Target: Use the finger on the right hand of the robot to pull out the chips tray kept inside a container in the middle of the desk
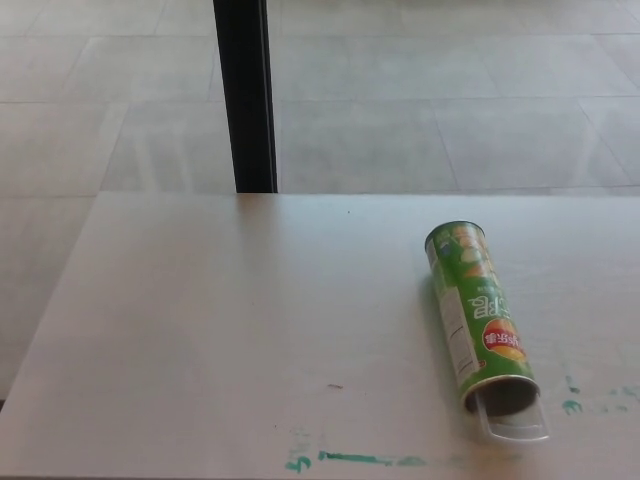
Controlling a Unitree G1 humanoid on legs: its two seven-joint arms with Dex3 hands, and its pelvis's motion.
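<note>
A green chips can (477,313) lies on its side on the right half of the pale desk (250,320), its open mouth toward the near edge. The lip of a clear plastic tray (515,424) sticks a short way out of that mouth; the rest of the tray is hidden inside the can. Neither of my hands shows in the head view.
A black post (246,95) stands behind the desk's far edge, with tiled floor beyond. Green paint smears (355,459) mark the desk near its front edge, and smaller ones (572,404) lie right of the can's mouth.
</note>
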